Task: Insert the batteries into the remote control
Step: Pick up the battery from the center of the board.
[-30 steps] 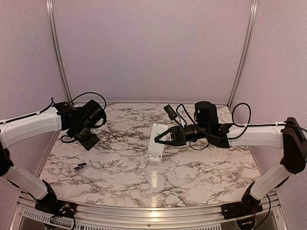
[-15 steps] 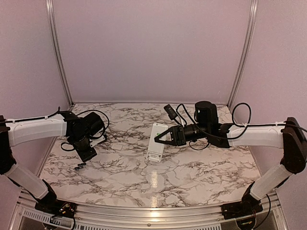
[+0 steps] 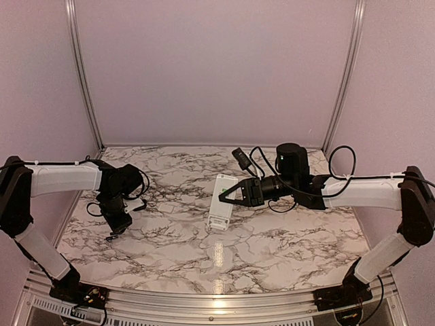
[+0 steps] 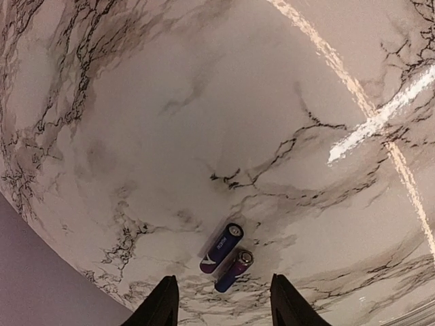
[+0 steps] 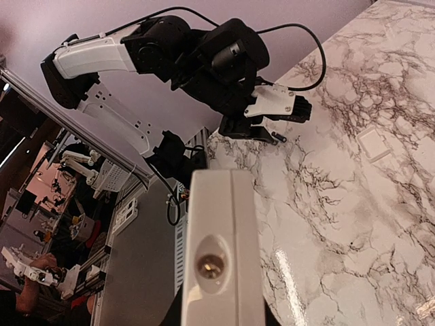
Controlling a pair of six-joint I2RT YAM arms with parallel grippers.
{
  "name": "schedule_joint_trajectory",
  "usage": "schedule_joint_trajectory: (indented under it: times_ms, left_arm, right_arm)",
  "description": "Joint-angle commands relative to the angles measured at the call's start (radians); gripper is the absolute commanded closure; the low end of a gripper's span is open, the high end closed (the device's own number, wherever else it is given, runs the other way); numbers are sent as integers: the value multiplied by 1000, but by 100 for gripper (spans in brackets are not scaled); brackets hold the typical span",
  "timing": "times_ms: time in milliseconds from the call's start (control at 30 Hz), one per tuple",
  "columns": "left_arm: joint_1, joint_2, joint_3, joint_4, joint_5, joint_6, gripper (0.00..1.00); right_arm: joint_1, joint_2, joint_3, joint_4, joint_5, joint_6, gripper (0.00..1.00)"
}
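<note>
2 batteries lie side by side with a narrow gap between them on the marble table, just ahead of the left gripper. They sit in line with the gap between its 2 dark fingertips, and neither fingertip touches them. Both cells are dark purple-blue. The one nearer the gripper shows a metal end cap. The left gripper's jaws stand apart with nothing between them. From above, this gripper points steeply down with its tips close over the tabletop.

The right gripper is clenched on the remote control, gripping the white bar partway along its length. In the right wrist view the remote control runs straight out from that gripper, its plain white end with 1 small round lens facing the camera. Ahead of that gripper and off to one side, 1 small flat white rectangle lies on the marble. The 2 batteries are well apart from the right gripper and the remote.
</note>
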Motion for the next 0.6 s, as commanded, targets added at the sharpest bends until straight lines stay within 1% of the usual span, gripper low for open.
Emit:
schedule_joint_trajectory:
  times_ms: [0,133,433,567]
  left_arm:
    - [19,25,-14,13,16,24,52]
    - [27,43,-6,15,17,27,53]
    - [45,73,3,18,43,31,65]
    - [48,85,10,18,46,35,67]
  right_arm:
    - [0,-8,39,33,-19,4,100]
    - [1,-13,32,49,-25,10,100]
    - [0,-10,29,64,-30,16,100]
    - [1,-7,33,63,-31,15,100]
